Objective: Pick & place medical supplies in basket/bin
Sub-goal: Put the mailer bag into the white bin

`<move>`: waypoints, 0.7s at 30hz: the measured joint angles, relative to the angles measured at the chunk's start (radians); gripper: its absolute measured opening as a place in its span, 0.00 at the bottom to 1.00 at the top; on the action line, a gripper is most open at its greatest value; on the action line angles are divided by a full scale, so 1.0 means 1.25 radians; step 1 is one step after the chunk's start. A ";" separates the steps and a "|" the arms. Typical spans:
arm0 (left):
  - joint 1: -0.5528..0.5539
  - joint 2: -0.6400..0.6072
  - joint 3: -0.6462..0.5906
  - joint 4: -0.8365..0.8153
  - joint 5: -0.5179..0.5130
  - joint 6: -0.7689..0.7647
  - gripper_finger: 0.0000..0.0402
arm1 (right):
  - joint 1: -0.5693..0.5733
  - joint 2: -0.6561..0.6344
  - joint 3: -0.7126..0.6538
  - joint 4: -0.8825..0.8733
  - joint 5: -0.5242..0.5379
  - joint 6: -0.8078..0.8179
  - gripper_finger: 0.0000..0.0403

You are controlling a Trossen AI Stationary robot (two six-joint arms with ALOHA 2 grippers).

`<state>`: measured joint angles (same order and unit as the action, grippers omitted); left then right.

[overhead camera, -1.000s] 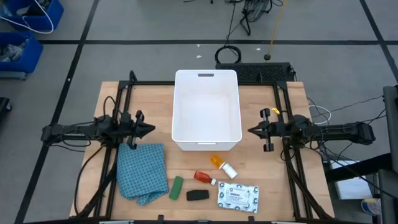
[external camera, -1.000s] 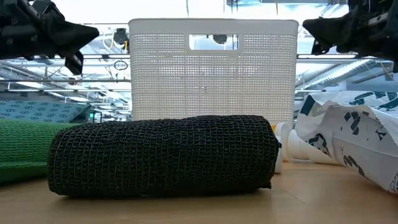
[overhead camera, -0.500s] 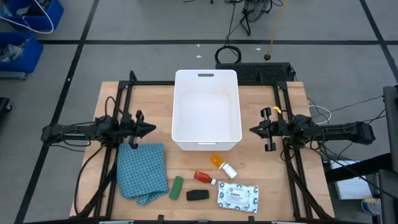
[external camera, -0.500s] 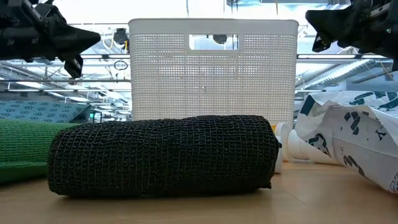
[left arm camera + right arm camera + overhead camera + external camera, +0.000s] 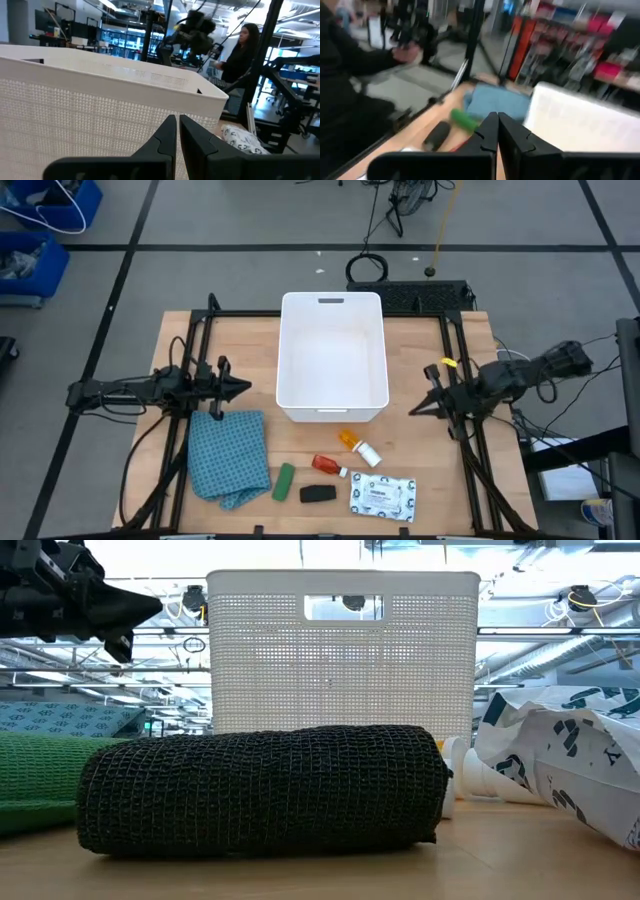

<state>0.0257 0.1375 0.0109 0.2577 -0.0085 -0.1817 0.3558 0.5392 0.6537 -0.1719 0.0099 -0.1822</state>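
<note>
Wooden table (image 5: 420,470) (grey floor around), 2 grippers (image 5: 243,388) (image 5: 414,411) closed, empty.

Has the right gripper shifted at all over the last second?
Yes. In the high view the right gripper has swung toward the near end of the white bin, its arm now angled instead of level. It has left the low view. Jaws shut, empty.

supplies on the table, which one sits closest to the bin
The orange pill bottle, lying just off the near short wall of the bin. The red-and-white tube, green piece, black piece and white packet all lie farther away.
</note>
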 joint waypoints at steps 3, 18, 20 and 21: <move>0.000 0.000 0.000 0.001 -0.010 0.003 0.06 | 0.099 0.067 0.056 -0.096 0.062 0.077 0.00; 0.000 0.000 0.000 0.000 -0.022 0.047 0.06 | 0.478 0.378 0.149 -0.166 0.372 0.690 0.22; 0.000 0.000 0.000 0.000 -0.022 0.057 0.06 | 0.492 0.412 0.149 -0.168 0.381 0.764 0.28; 0.000 0.000 0.000 -0.002 -0.022 0.058 0.06 | 0.498 0.428 0.149 -0.167 0.383 0.796 0.31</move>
<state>0.0257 0.1375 0.0109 0.2551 -0.0366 -0.1097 0.9779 1.0747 0.8402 -0.3803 0.4890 0.8133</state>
